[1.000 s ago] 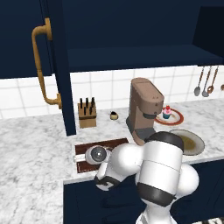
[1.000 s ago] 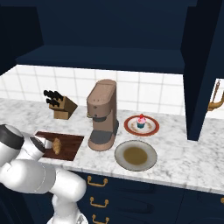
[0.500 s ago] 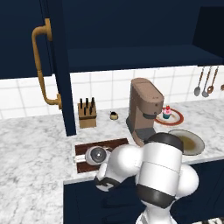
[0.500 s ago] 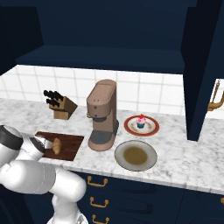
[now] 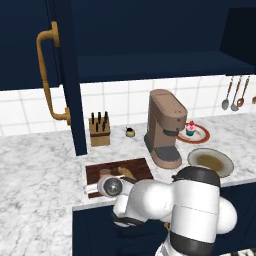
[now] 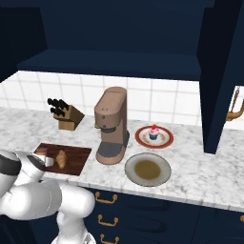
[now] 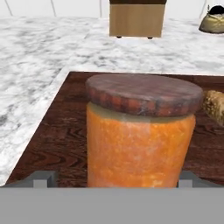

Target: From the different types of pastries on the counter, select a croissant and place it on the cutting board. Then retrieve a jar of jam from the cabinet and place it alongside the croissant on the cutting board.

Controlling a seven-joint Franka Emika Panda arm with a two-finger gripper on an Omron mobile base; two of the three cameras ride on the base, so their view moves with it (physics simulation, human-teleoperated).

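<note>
The orange jar of jam [image 7: 140,135] with its brown lid stands upright on the dark wooden cutting board [image 7: 52,131], close in front of the hand. My gripper [image 7: 117,178] is open, one fingertip [image 7: 43,178] well clear of the jar's left side and the other close by its right side. The golden croissant [image 7: 214,105] lies on the board just right of the jar. From the base, the board [image 5: 135,166] [image 6: 76,153] lies at the counter's [image 5: 40,170] front edge with the croissant [image 5: 126,173] [image 6: 61,158] on it, the jar [image 6: 41,152] beside it and the hand low over it.
A brown coffee machine [image 5: 164,127] [image 6: 112,124] stands right of the board. Beyond it are a cupcake [image 5: 190,129] [image 6: 154,132] on a red-rimmed plate and a round beige plate [image 5: 210,162] [image 6: 147,169]. A knife block [image 5: 99,131] [image 7: 136,17] sits behind. The open cabinet door [image 5: 65,75] hangs overhead.
</note>
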